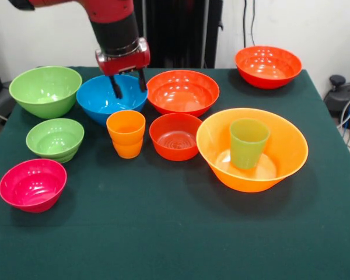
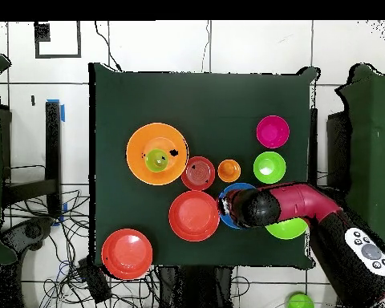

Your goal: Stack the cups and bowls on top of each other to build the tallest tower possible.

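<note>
I count two cups: an orange cup [image 1: 126,134] and a green cup [image 1: 248,142]. I count eight bowls: three green-to-pink ones, namely a large green bowl [image 1: 45,90], a small green bowl [image 1: 55,139] and a pink bowl [image 1: 32,184]; one blue bowl [image 1: 108,99]; three red-orange bowls [image 1: 182,92] [image 1: 176,136] [image 1: 268,66]; one big orange bowl [image 1: 280,146].

Place: a robot lab or test room, not a home.
Arm: a red and black robot arm [image 1: 114,23] reaches over the table's far edge.
Table: covered edge to edge in dark green cloth [image 1: 175,233], set out like a test bench.
Floor: pale tiles [image 2: 252,48] with loose cables [image 2: 59,257] trailing near one table corner.
Markings: blue tape [image 2: 62,111] and a black square outline [image 2: 58,40] on the floor.
Walls: plain white wall [image 1: 291,23], with wires hanging down.
</note>
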`<action>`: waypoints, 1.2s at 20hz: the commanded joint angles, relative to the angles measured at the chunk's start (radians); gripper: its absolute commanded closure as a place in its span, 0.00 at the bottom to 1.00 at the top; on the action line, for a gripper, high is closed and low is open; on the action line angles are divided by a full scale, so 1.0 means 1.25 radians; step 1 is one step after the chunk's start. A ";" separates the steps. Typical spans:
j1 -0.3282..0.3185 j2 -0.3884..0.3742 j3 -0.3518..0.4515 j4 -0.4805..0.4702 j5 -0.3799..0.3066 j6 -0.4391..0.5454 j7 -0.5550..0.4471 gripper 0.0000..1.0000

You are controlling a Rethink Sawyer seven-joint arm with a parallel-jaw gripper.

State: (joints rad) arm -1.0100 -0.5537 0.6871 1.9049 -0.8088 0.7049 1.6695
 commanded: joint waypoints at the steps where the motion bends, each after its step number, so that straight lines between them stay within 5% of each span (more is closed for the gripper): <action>1: 0.073 0.065 -0.117 -0.080 -0.099 -0.095 0.103 0.00; 15: 0.123 0.047 -0.255 -0.086 -0.092 -0.190 0.141 0.00; 24: 0.173 0.106 -0.334 -0.110 -0.072 -0.292 0.173 0.00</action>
State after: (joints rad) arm -0.8615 -0.4956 0.3474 1.8681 -0.8659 0.4533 1.6775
